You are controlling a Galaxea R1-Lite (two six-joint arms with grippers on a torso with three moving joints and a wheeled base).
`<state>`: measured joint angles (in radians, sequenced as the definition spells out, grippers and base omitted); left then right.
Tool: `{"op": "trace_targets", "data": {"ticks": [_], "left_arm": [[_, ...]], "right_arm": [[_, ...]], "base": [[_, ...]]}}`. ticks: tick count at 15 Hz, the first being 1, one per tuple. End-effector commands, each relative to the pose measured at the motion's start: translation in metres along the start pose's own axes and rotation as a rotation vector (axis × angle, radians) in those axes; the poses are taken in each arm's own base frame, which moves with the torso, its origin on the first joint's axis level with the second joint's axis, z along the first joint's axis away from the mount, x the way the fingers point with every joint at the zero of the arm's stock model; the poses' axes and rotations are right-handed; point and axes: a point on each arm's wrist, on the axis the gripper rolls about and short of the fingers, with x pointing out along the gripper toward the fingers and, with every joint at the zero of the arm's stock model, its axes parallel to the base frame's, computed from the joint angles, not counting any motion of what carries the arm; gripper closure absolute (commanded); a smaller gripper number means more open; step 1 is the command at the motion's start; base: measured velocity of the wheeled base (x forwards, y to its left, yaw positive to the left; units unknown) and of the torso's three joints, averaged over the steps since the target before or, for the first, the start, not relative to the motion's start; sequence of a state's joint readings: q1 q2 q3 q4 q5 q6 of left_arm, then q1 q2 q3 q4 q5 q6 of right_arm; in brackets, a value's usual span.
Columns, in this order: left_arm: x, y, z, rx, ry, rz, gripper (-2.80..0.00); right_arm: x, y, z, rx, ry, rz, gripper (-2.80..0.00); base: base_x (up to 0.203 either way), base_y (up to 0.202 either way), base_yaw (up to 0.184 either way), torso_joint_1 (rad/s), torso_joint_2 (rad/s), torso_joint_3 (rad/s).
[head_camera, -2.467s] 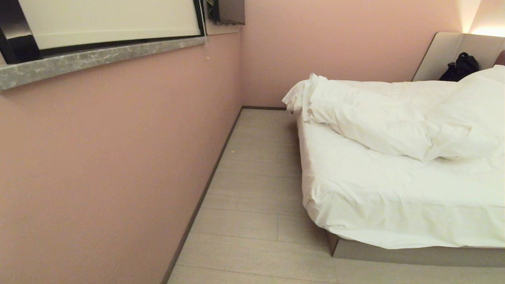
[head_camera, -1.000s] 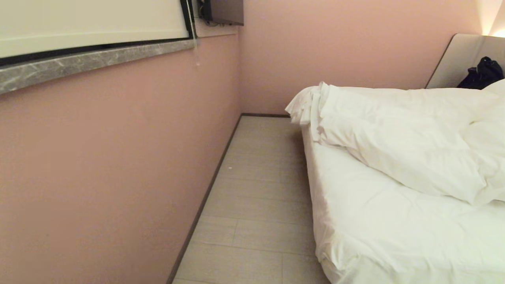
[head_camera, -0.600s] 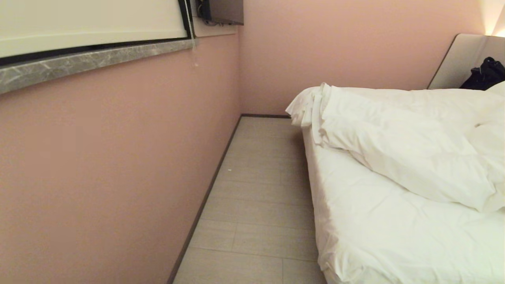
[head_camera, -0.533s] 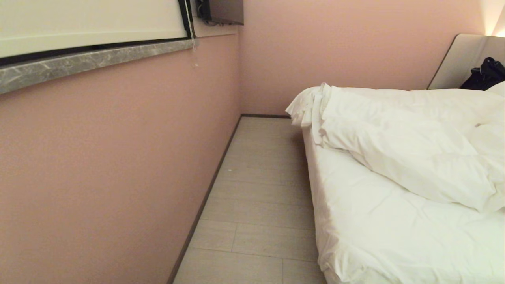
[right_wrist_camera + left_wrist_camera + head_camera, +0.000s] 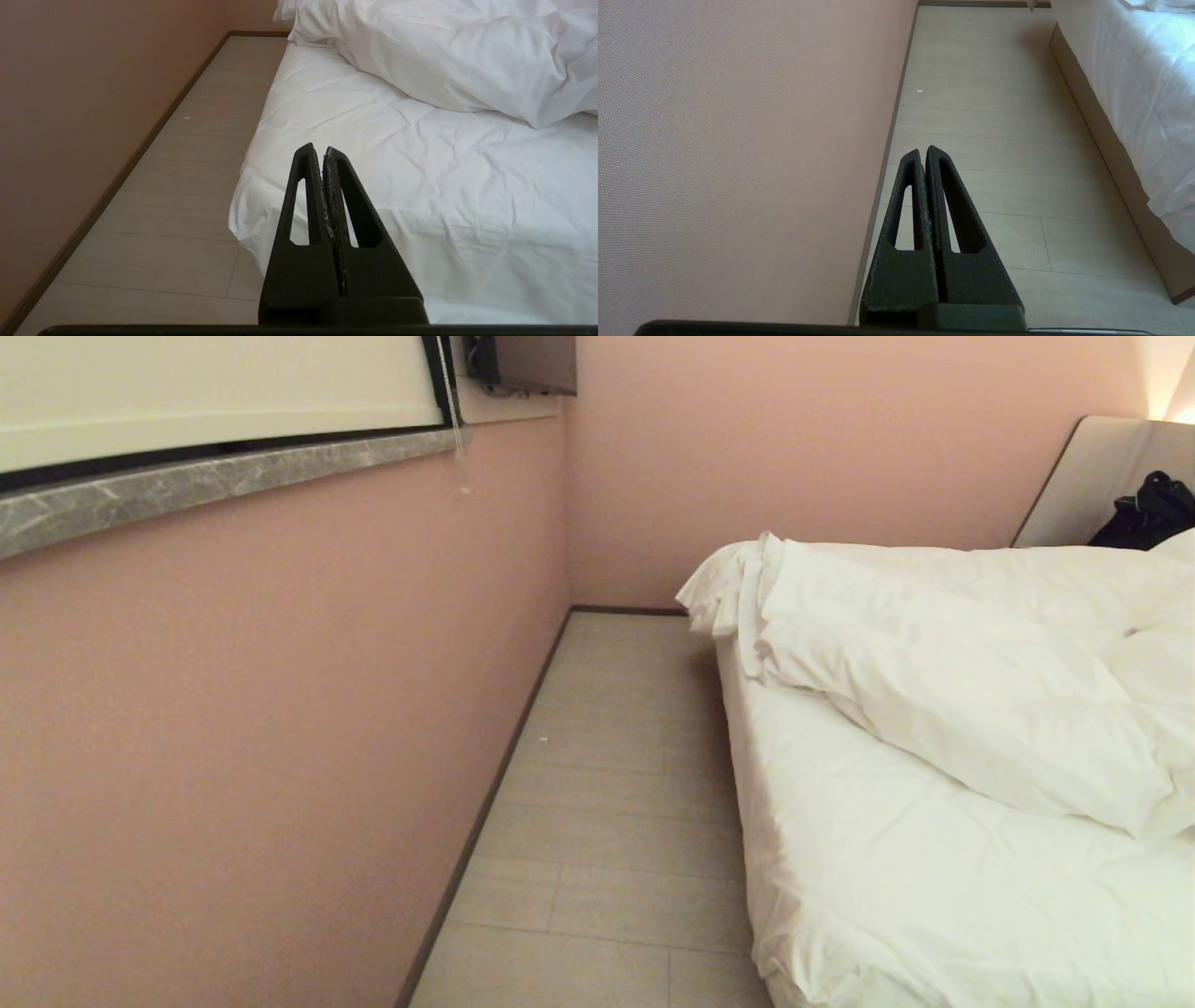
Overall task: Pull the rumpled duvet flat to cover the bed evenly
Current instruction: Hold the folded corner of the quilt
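Duvet bunched at head of bed.
Left gripper over floor, right gripper at bed corner; both pressed together, empty.

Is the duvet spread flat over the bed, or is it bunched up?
Bunched up. The duvet lies in a rumpled heap toward the headboard, and the bare sheet shows on the near part of the bed.

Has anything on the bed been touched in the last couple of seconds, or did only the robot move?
Only the robot moved: its camera came nearer the bed, so the foot edge and base have slid out of the head view. The duvet lies bunched toward the headboard as before, the sheet bare below it. Both the left gripper and the right gripper are shut and empty.
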<state>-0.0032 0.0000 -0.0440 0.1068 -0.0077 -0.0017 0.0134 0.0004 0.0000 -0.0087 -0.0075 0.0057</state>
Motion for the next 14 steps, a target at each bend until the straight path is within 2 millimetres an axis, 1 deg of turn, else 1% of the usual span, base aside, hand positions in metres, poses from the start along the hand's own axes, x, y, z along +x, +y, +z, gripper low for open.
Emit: {"op": "trace_targets", "data": {"ticks": [1,11,14], "left_arm": [[0.0000,0.0000,0.0001,0.000,0.000,0.000,0.00],[0.0000,0.0000,0.0001,0.002,0.000,0.000,0.00],[0.0000,0.0000,0.0001,0.000,0.000,0.000,0.00]], "right_arm": [[0.0001,0.0000,0.0001,0.000,0.001,0.000,0.00],[0.0001,0.0000,0.0001,0.000,0.001,0.000,0.00],[0.0001,0.0000,0.0001,0.000,0.001,0.000,0.00]], "base": [[0.000,0.000,0.000,0.000,0.00,0.000],[0.000,0.000,0.000,0.000,0.00,0.000],[0.003,-0.125,0.005,0.006,0.00,0.002]]}}
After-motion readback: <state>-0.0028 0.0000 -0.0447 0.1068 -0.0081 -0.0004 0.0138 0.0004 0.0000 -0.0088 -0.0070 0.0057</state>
